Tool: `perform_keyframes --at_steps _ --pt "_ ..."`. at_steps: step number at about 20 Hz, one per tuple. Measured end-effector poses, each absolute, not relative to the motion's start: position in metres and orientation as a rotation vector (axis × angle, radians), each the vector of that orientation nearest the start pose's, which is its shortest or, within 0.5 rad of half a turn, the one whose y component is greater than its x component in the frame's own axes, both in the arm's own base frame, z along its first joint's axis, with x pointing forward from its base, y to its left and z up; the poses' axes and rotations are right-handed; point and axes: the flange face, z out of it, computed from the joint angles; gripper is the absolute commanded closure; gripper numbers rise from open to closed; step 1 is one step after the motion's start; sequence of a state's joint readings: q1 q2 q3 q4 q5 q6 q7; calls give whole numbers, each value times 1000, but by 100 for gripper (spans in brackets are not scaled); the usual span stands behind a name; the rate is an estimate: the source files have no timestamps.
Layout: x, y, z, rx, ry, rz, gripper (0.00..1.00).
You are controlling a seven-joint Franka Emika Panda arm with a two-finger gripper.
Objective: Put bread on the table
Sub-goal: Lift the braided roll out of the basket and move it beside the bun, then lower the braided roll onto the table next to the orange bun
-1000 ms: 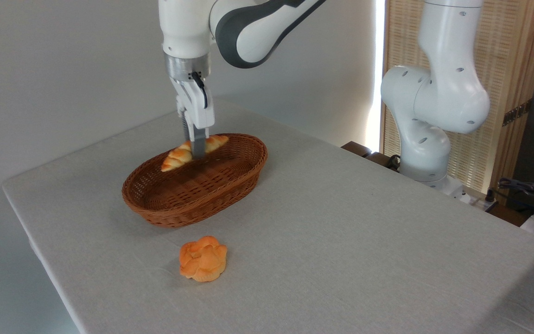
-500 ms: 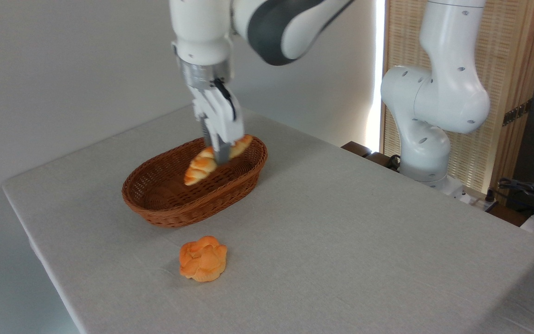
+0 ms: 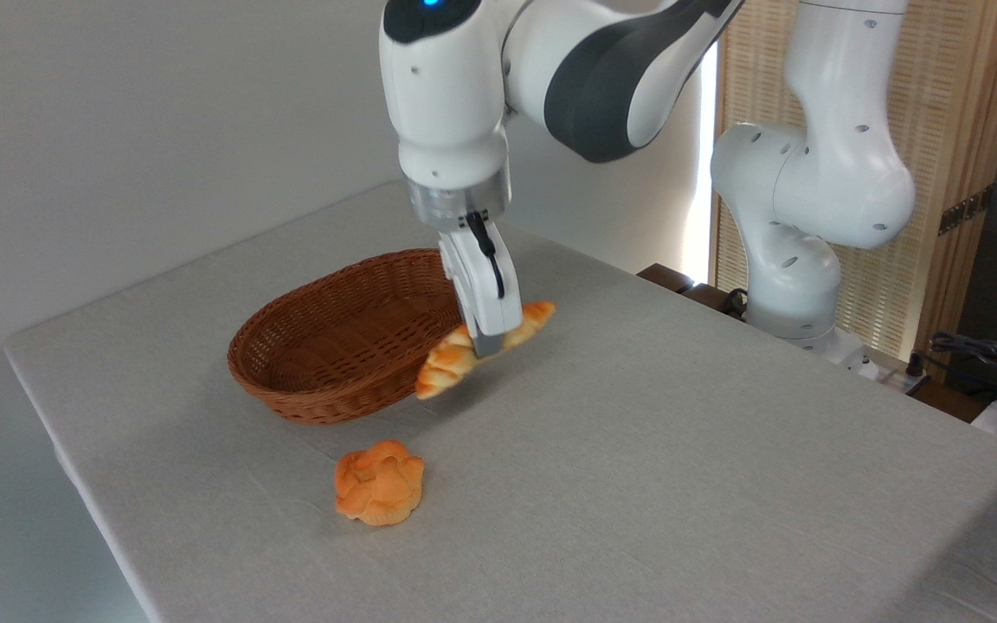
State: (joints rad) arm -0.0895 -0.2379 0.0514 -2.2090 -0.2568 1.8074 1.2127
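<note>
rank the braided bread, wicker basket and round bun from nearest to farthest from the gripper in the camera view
1. Braided bread: held in the gripper, above the table, just right of the basket.
2. Wicker basket: immediately left of the gripper, its right rim close by.
3. Round bun: on the table, in front of the basket, lower left of the gripper.

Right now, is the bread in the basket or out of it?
Out. The bread hangs tilted in the tool, past the basket rim, above the table, not yet set down.

The basket [image 3: 334,346] is sitting on the surface [image 3: 680,450] left of the claw [image 3: 486,346]; the bun [image 3: 379,482] is lying in front-left of it.
</note>
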Motion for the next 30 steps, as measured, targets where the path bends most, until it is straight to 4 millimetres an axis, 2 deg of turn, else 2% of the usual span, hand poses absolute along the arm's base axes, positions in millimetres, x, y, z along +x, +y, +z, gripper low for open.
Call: perform_keyframes --at_steps 8,9,11,13,14,30 --pt "453 -37 432 -2861 1889 37 52" --pt "452 -37 430 -2862 1886 37 32" --pt "452 -37 426 -2862 1881 34 24" --pt "452 -37 424 -2863 1879 33 2" --pt "452 -37 424 -2863 1879 34 0" --pt "452 -37 424 -2863 1879 33 0"
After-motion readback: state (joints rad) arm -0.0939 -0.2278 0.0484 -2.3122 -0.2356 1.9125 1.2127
